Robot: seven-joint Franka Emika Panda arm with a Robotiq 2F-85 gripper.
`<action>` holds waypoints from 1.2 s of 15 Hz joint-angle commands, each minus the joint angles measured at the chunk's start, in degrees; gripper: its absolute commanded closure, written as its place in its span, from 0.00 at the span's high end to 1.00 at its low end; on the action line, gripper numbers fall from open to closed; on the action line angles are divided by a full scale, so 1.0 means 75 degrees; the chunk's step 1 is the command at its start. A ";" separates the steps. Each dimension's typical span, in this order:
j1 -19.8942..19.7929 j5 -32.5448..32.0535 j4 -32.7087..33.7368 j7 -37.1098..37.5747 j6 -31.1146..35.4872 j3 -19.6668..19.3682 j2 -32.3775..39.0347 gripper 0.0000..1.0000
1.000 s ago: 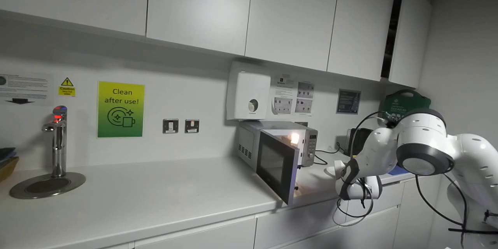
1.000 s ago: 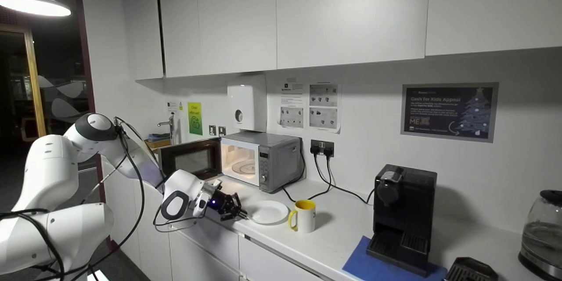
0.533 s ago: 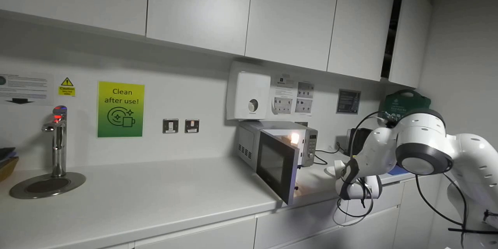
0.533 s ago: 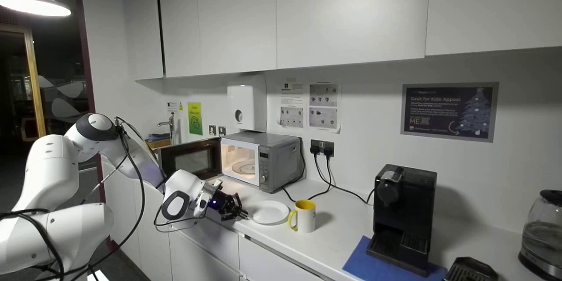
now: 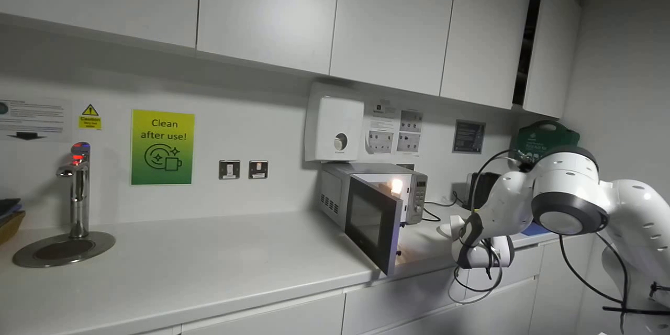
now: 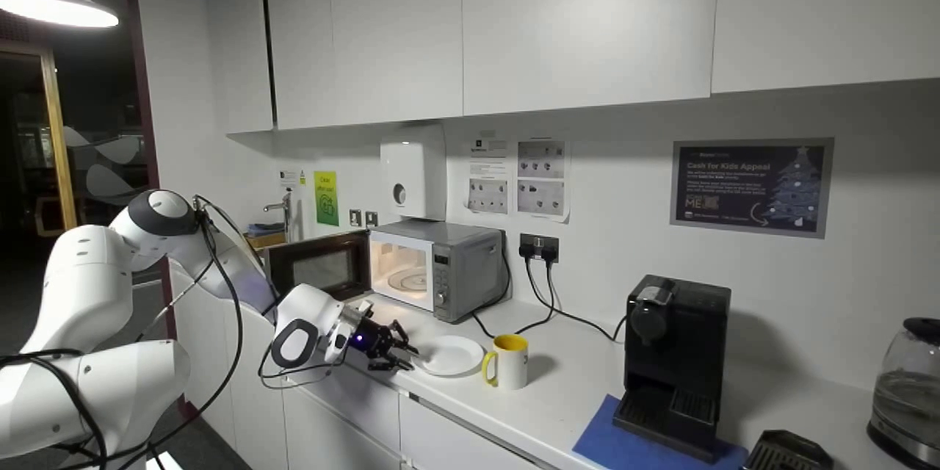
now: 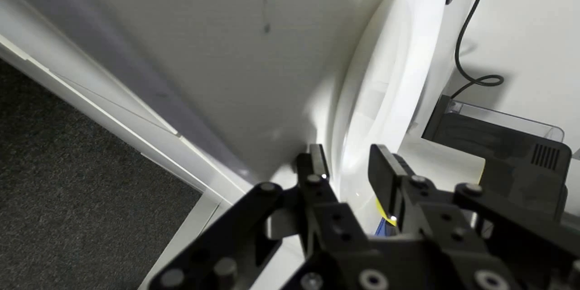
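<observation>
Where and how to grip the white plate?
Likely by the rim of the white plate, from the front edge of the counter, one finger above, one below: the plate lies flat, its rim raised. In the wrist view, the open gripper has that rim between its fingers.

This is a kitchen, more likely a workplace's shared one than a home's. Cupboards (image 5: pixel 267 5) hang above a long white surface (image 5: pixel 209 251), which carries a microwave (image 6: pixel 444 272), a coffee machine (image 6: pixel 675 360), a jug (image 6: pixel 907 400), a plate (image 6: pixel 449 355) and a mug (image 6: pixel 512 366); a chrome tap (image 5: pixel 79 193) rises from it. Shared use shows in the dispenser (image 5: pixel 335 125) on the wall (image 5: pixel 288 193), a sign (image 5: pixel 162 147) reading "Clean after use!", a poster (image 6: pixel 753 187) for a "Cash for Kids Appeal" and a green first-aid kit (image 5: pixel 544 138).
</observation>
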 commanded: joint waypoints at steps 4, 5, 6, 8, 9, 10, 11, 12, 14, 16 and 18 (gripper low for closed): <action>0.0055 -0.0243 0.0100 0.0278 0.0009 -0.0278 -0.0044 0.87; 0.0109 -0.0238 0.0092 0.0269 0.0009 -0.0315 -0.0085 0.94; 0.0165 -0.0236 0.0084 0.0257 0.0009 -0.0354 -0.0121 0.99; 0.0379 -0.0249 0.0034 0.0228 0.0009 -0.0478 -0.0232 1.00; 0.0503 -0.0258 0.0024 0.0235 0.0007 -0.0547 -0.0247 1.00; 0.0642 -0.0255 0.0004 0.0231 0.0006 -0.0621 -0.0278 1.00; 0.0777 -0.0262 -0.0005 0.0225 0.0004 -0.0707 -0.0294 1.00; 0.0935 -0.0256 -0.0015 0.0212 0.0004 -0.0822 -0.0306 1.00; 0.1191 -0.0265 -0.0030 0.0204 0.0000 -0.1013 -0.0335 1.00; 0.1453 -0.0275 -0.0043 0.0200 -0.0002 -0.1202 -0.0349 1.00; 0.1698 -0.0333 -0.0064 0.0169 -0.0003 -0.1392 -0.0419 1.00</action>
